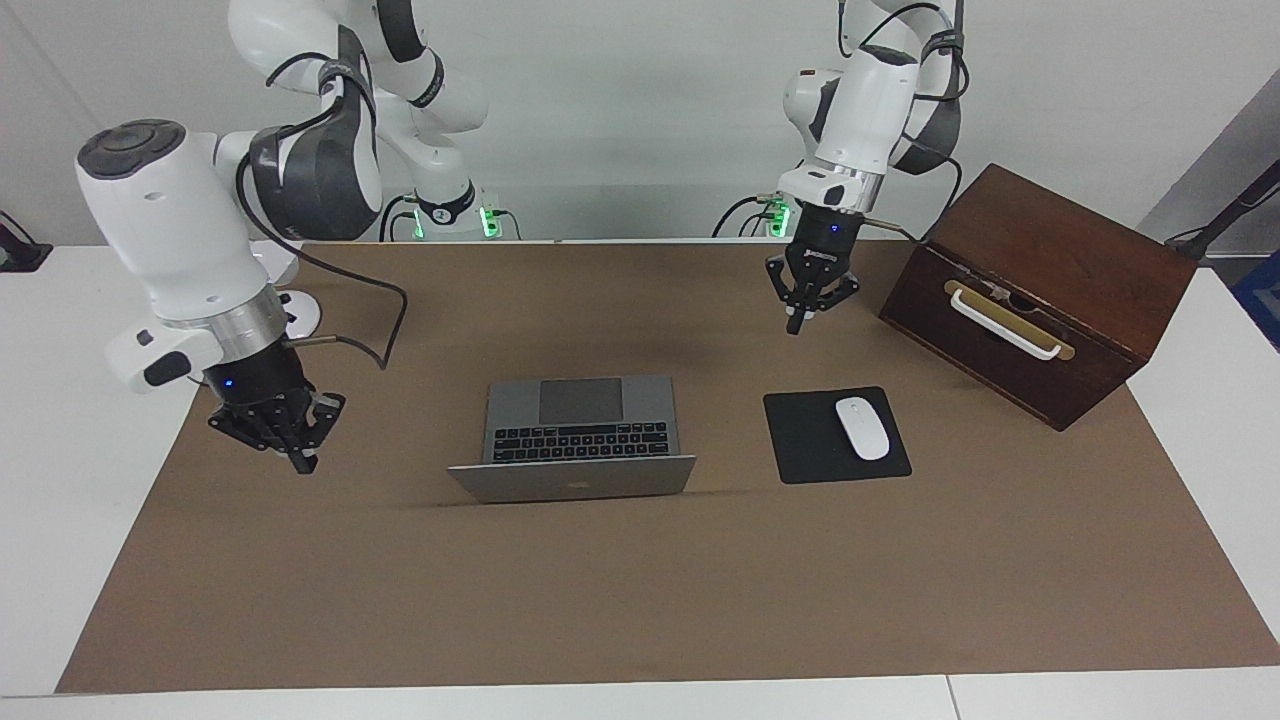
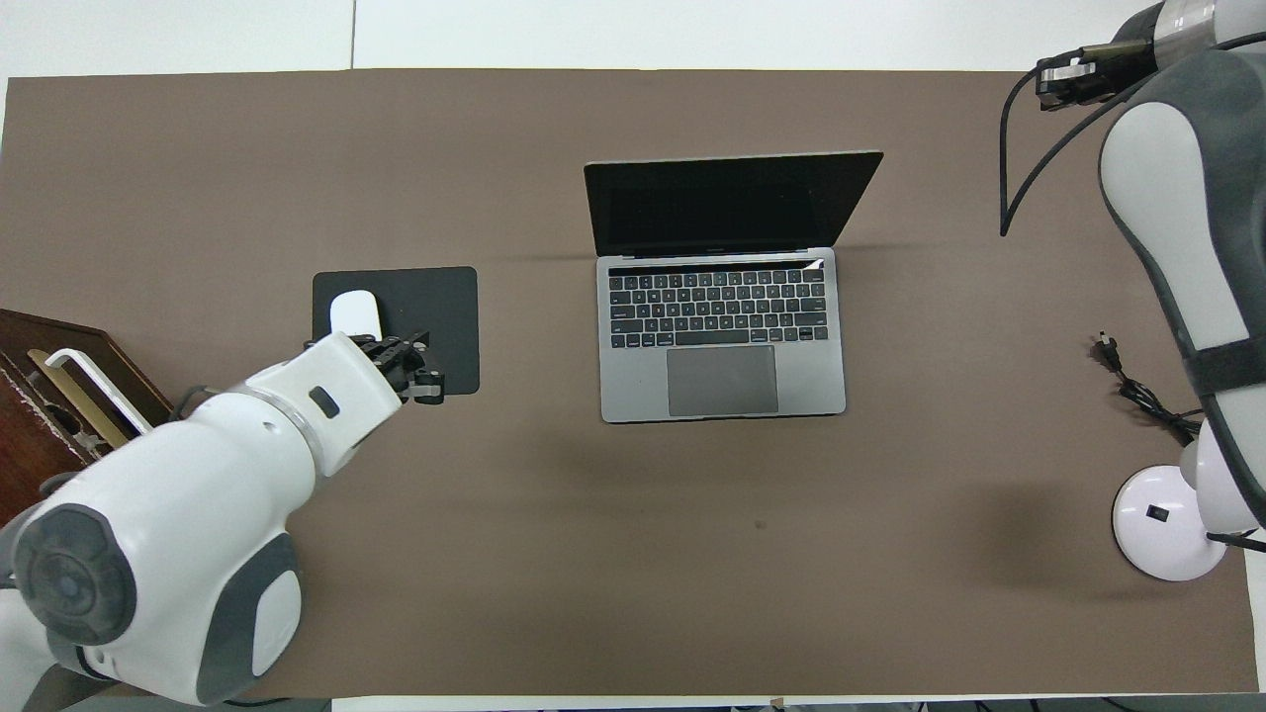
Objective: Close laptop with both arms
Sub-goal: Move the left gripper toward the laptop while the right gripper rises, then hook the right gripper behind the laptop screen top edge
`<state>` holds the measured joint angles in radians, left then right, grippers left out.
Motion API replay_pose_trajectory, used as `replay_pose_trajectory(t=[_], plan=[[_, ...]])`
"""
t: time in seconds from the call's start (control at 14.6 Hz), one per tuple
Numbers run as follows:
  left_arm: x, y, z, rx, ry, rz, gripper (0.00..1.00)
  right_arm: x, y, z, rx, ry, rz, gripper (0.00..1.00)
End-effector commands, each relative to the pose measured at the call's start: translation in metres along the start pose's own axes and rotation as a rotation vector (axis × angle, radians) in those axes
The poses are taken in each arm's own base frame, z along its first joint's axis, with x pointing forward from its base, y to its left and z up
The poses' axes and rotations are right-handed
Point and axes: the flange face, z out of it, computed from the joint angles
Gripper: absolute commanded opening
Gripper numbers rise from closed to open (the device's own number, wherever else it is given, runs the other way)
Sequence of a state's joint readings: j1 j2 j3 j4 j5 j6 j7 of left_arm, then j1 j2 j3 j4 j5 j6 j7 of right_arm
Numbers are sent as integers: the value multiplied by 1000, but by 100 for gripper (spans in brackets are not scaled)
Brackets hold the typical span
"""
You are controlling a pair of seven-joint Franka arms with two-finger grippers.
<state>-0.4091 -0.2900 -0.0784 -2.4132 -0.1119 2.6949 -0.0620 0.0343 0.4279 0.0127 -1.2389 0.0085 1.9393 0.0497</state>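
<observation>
The silver-grey laptop stands open in the middle of the brown mat, its dark screen facing the robots and its lid tilted back. The keyboard and trackpad show in the overhead view. My left gripper is shut and empty, up in the air by the mouse pad's edge toward the left arm's end of the laptop; it also shows in the overhead view. My right gripper is shut and empty, in the air over the mat toward the right arm's end of the laptop. Neither touches the laptop.
A black mouse pad with a white mouse lies beside the laptop toward the left arm's end. A dark wooden box with a white handle stands past it. A black cable and a white round base are at the right arm's end.
</observation>
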Motion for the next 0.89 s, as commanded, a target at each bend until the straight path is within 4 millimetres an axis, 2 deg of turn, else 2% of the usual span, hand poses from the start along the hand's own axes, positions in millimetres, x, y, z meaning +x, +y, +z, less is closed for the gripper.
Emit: replay_pose_trajectory(t=[0.0,0.07,0.21,0.34,0.48,0.62,0.82], plan=[[-19,22,12,-35,49,31,0,5,-50,15,8,10,93,0],[-23,33,19,-50,57,49,0,7,-63,26,11,23,94,0],[-26,44,37,-62,84,72,0,11,-72,35,16,49,90,0],[-38,68,62,-92,106,117,0,7,-104,45,27,52,103,0],[-45,76,79,-101,116,133,0,2,-137,56,15,60,159,0],[-52,87,91,-114,127,150,0,-4,-157,55,17,58,165,0],[-54,88,97,-115,141,156,0,-12,-186,54,11,58,184,0]])
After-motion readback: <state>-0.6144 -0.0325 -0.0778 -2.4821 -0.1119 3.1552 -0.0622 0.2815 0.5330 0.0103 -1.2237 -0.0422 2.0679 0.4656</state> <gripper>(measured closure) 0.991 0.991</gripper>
